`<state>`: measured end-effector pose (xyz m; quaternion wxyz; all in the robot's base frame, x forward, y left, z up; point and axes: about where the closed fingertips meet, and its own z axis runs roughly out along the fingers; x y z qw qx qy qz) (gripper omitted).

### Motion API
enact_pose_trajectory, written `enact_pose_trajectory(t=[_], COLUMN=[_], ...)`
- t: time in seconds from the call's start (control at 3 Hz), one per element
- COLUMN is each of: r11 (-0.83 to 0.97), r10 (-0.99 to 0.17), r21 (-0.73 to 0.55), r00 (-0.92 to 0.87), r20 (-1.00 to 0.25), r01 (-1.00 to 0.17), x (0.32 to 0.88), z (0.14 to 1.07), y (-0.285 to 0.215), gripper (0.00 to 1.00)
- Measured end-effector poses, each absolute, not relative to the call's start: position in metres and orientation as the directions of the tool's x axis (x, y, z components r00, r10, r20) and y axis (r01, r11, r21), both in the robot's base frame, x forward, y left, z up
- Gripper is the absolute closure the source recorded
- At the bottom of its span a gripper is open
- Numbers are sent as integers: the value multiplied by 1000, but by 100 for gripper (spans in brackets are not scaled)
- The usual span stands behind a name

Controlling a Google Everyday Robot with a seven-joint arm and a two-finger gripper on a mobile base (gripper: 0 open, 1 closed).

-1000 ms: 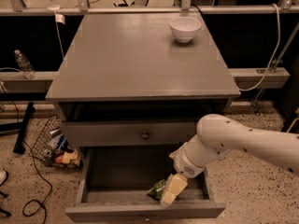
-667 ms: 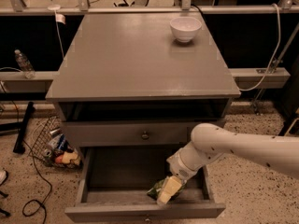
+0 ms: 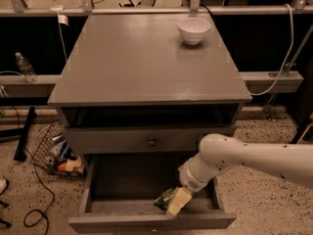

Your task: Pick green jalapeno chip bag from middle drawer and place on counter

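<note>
I have the gripper (image 3: 177, 204) down inside the open middle drawer (image 3: 122, 222), towards its front right. Its pale tip lies against the right side of the green jalapeno chip bag (image 3: 165, 198), but from this view I cannot tell how wide it stands or whether it has any hold on the bag. The bag lies crumpled on the drawer floor just behind the front wall, right of centre, and up on the counter (image 3: 142, 58) a white bowl (image 3: 194, 30) stands near the far right corner.
</note>
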<state>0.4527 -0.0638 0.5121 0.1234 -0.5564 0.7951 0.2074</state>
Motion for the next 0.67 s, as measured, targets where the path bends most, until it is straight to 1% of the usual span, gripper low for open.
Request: enact_pose_trajectory(t=[0.67], r11=[325], r10=[-821], r21=[133], r00=[-349], r20=[-451], r01=[-936], x=[466], z=[490], y=[-78], gripper=[0])
